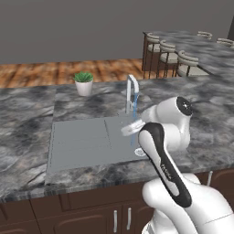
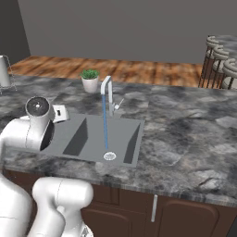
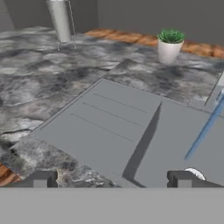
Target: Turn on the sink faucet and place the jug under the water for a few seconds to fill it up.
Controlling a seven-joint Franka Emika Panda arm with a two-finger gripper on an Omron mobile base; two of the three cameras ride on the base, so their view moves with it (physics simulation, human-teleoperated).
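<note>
Blue water [image 2: 105, 122] is running in a thin straight stream from the sink faucet [image 2: 107, 95], a slim silver gooseneck, landing beside the round silver drain [image 2: 109, 156] in the recessed basin. So the faucet is already on. The matte grey sink [image 1: 77, 146], with its flat ribbed drainboard, is sitting in a dark marbled stone table [image 2: 185, 134]. The fingers [image 3: 114, 179] are standing as wide apart as they go, holding nothing, hovering over the near rim of the sink and looking across the drainboard. The stream is lying ahead and to the right in the hand view. The jug: I cannot find it, so which way it lies from the fingers can't be told. My read: the next step is locating and grasping it. A small potted plant [image 1: 83, 83] in a white pot is sitting behind the sink; a paper-towel roll [image 3: 60, 22] on its stand is standing further off along the table.
</note>
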